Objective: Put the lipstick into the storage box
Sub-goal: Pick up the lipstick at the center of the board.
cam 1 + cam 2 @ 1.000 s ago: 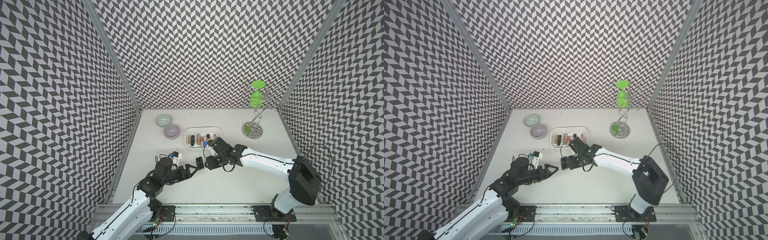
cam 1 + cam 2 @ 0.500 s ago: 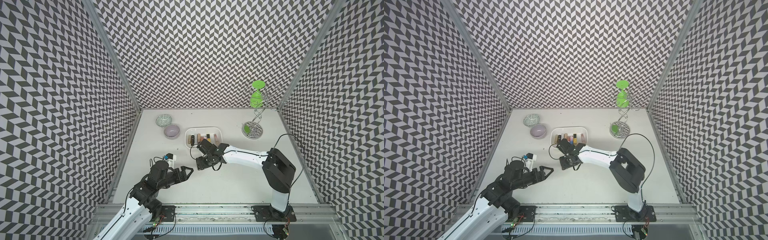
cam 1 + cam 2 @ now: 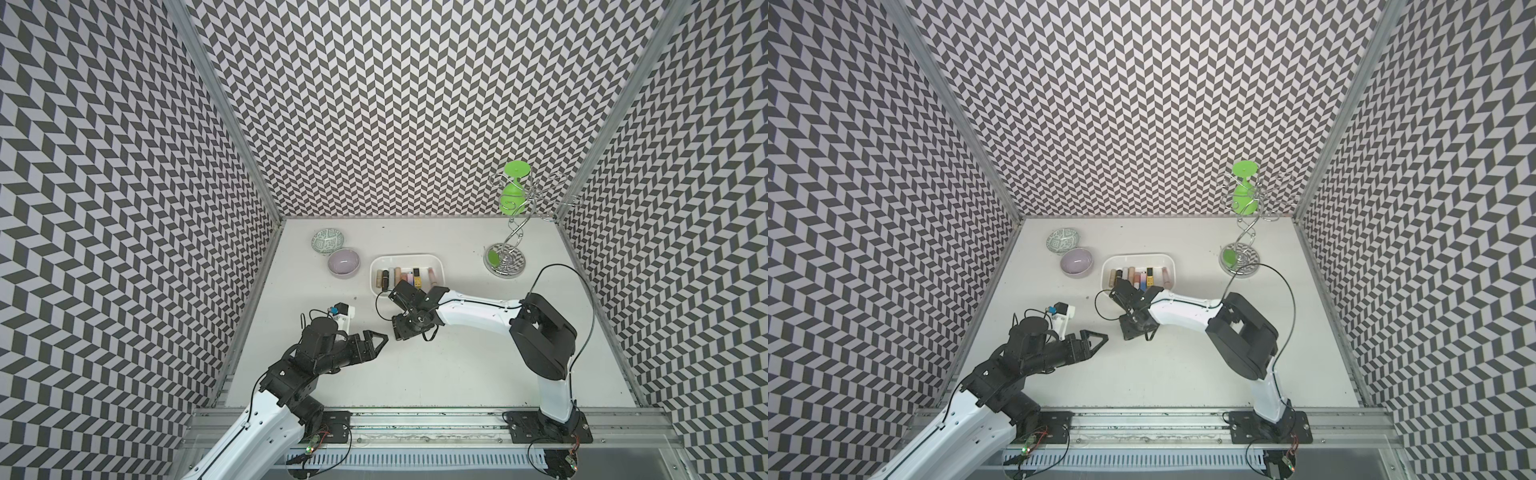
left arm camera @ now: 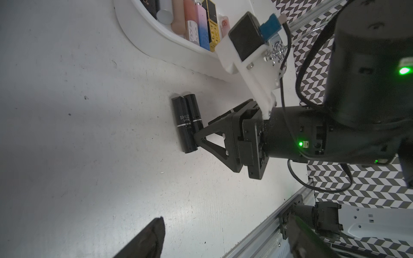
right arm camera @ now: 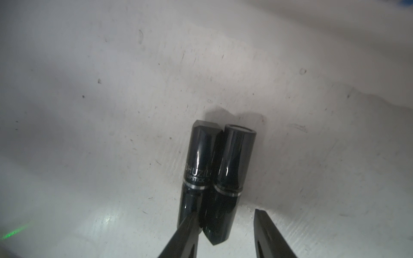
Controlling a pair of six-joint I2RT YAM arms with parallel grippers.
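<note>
A glossy black lipstick tube with a faceted cap lies on the scuffed white table, touching a black tube with a round cap along its side. Both are outside the shallow white plastic storage box and near its front wall. The faceted tube's printed lettering curves out of sight, so only part can be read. In both top views the two tubes are hidden beneath the right gripper and cannot be made out. From its own wrist camera the fingers are cut off by the frame edge. One tip overlaps the faceted tube's base. The other stands clear of the round-capped tube with bare table between, so the jaws are parted and grasp nothing. The left gripper hovers just beside it, spread wide and empty. Both blurred fingertips show in its own view. Inside the box lies a row of lipsticks, partly covered by the right arm's wrist in a top view. A round lilac bowl sits beside the box.
</note>
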